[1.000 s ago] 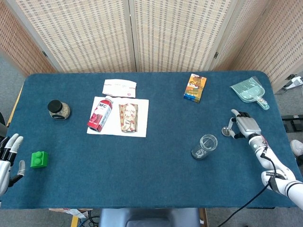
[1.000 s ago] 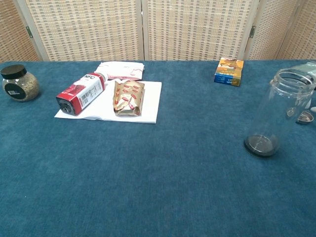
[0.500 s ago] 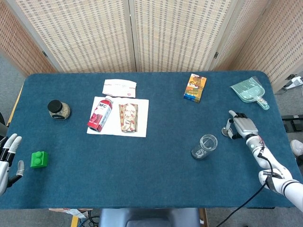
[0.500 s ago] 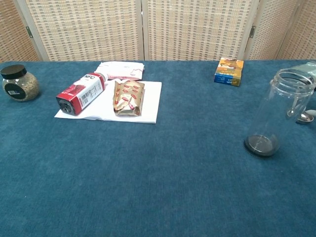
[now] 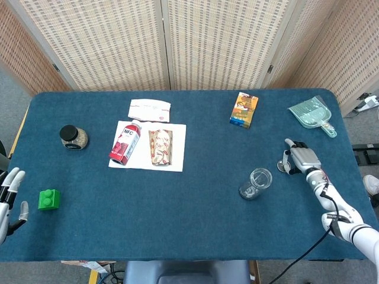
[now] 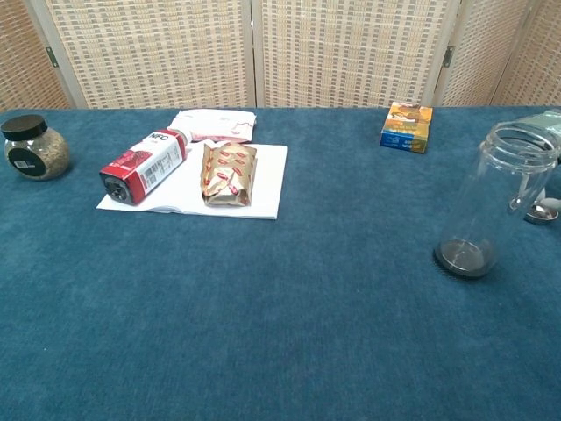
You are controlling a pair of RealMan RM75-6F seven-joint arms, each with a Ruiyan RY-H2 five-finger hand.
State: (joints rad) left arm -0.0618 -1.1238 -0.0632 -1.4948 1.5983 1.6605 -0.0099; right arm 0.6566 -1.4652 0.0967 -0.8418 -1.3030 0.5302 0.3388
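Right robot hand (image 5: 301, 158) sits at the tabletop's (image 5: 195, 213) right side, fingers bent down over a small metal lid (image 5: 283, 165). Lid lies just right of the open glass jar (image 5: 256, 182), apart from it. Head view: fingertips at the lid's rim, but the contact is too small to read, so I cannot tell whether the fingers have closed on it or only touch it. Chest view: lid (image 6: 545, 213) shows at the frame's right edge, past the jar (image 6: 500, 197); the hand itself is cut off.

Judgement: the step in hand looks like taking hold of the lid.
- Lid is thin and low on soft cloth. Thumb and a finger should meet its edge from opposite sides, not press down on top.
- Close slowly; a flat metal disc may skate or flip.
- Keep knuckles clear of the jar, which is tall, light, empty and likely easy to tip.
- Lift straight up before any sideways travel.

Lid's look: round, shallow, silvery, shiny rim; in chest view it may be slightly tilted, not certain. Jar: clear, upright, mouth open, dark base.

Left robot hand (image 5: 9, 198) is at the near left edge, fingers apart, holding nothing; a green block (image 5: 48, 199) is nearest it.
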